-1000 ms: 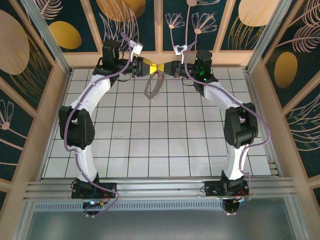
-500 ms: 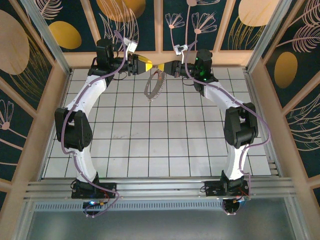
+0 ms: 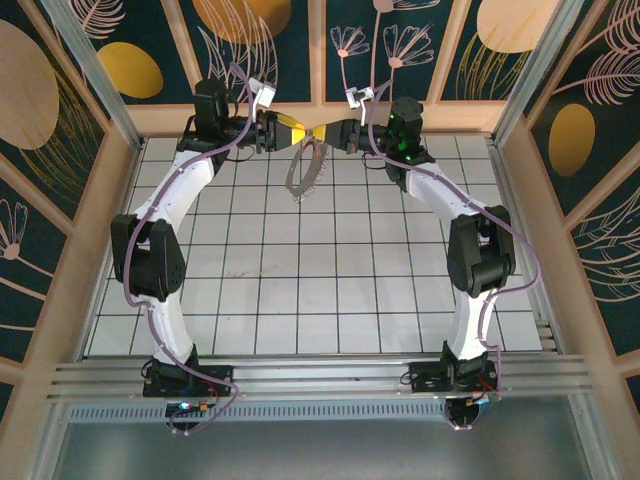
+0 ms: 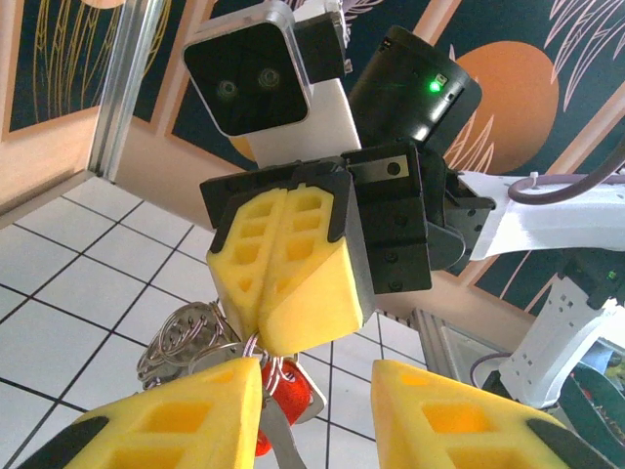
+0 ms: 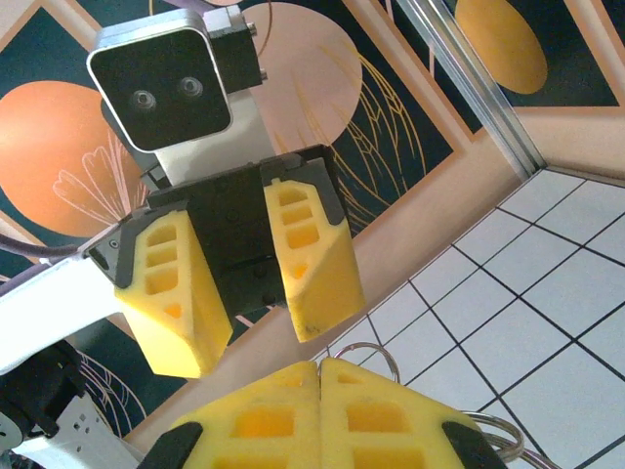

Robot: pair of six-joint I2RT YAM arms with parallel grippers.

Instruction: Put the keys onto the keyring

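At the far edge of the table my two grippers meet tip to tip. My right gripper point(image 3: 336, 133) point(image 5: 319, 369) is shut on the keyring point(image 3: 305, 172), whose silvery ridged loop hangs below it over the tiles. In the left wrist view the right gripper point(image 4: 264, 344) pinches thin ring wires, with coils of the keyring point(image 4: 181, 337) to its left. The key point(image 4: 281, 391), red head and silver blade, hangs at those wires against my left gripper's left finger point(image 4: 166, 420). My left gripper point(image 3: 301, 132) point(image 4: 320, 391) point(image 5: 256, 342) is open; its right finger stands clear of the key.
A wooden rail point(image 3: 320, 118) and patterned wall panels point(image 3: 410, 45) stand directly behind the grippers. Aluminium posts point(image 3: 90, 70) rise at the back corners. White gridded tiles point(image 3: 320, 270) stretch between the arms towards the near edge.
The left arm's wrist has swung a little to the left and its gripper has lifted slightly. The right gripper and the hanging keyring have risen a touch.
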